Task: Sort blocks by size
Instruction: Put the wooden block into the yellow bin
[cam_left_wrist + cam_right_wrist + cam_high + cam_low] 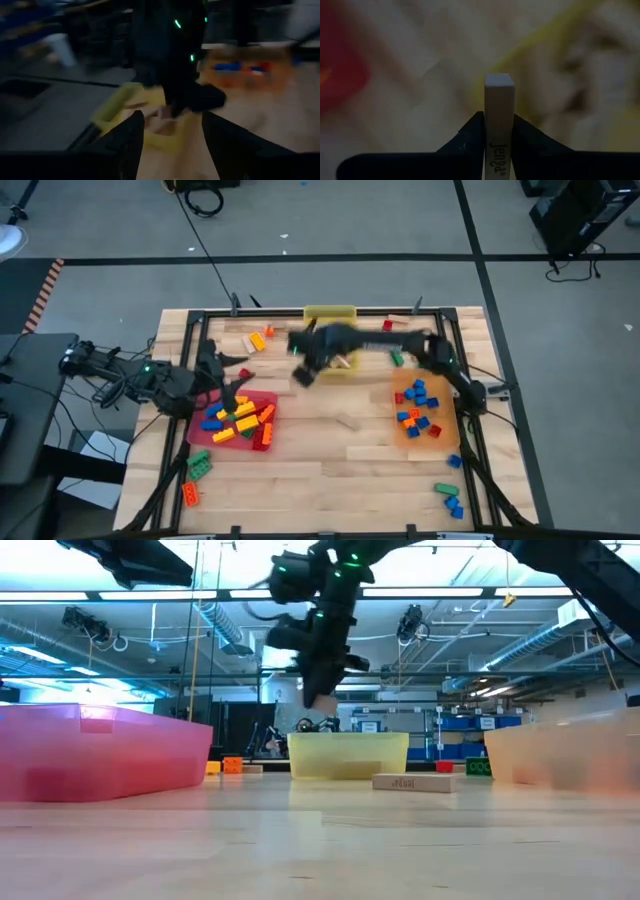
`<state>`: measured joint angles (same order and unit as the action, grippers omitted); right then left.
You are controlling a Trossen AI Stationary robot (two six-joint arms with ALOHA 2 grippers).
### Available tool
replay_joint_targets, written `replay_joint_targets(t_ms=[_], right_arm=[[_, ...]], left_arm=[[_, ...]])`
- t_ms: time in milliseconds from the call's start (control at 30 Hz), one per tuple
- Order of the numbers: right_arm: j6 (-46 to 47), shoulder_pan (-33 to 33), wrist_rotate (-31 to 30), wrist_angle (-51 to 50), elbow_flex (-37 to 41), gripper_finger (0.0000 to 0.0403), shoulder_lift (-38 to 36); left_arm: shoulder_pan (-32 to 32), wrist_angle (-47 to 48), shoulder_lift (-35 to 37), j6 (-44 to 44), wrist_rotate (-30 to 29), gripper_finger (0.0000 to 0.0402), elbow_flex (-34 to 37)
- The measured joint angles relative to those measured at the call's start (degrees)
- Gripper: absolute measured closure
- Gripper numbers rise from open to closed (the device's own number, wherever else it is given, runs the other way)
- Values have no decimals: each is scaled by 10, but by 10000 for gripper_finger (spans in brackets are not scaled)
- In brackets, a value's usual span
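a: we see the right claw [498,131] clamped on a wooden block [498,100], which stands on end between the two dark fingers. in the high view that claw [303,372] hangs above the worktop [330,455] near the middle of its far edge, just beside the yellow tray [330,313].

b: and the left claw [238,393]?

a: we find it over the red tray [262,402] toward the worktop's left edge, its fingers [127,145] parted and nothing between them.

b: where do we place the bricks?

a: red, yellow and orange bricks [238,420] lie heaped in the red tray. blue and red bricks [418,408] sit in the orange tray [440,442] by the right edge. a yellow and orange pair [257,340] lies near the far left corner, green and orange ones [196,470] near the near left corner, and blue and green ones [450,495] near the near right corner.

b: any loose wood?

a: one wooden block [414,782] lies flat on the worktop, in front of the yellow tray [348,755] in the low view. whether other wooden blocks lie in that tray, we cannot tell.
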<state>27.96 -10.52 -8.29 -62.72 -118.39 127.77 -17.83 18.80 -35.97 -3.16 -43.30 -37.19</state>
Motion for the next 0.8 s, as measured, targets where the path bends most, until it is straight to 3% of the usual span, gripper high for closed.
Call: replay_joint_targets(t_ms=[167, 367, 567, 700, 800], right_arm=[[-66, -88, 19, 2, -1, 330, -23], [-101, -161, 46, 21, 23, 330, -24], [-112, -191, 96, 62, 95, 330, -22], [-120, -194, 99, 71, 120, 330, -22], [-137, -194, 98, 71, 122, 283, -22]], left_arm=[[32, 0, 1, 1, -65, 193, 0], [69, 0, 0, 0, -66, 193, 0], [90, 0, 0, -1, -66, 193, 0], [99, 0, 0, -1, -67, 193, 0], [106, 0, 0, -1, -67, 193, 0]])
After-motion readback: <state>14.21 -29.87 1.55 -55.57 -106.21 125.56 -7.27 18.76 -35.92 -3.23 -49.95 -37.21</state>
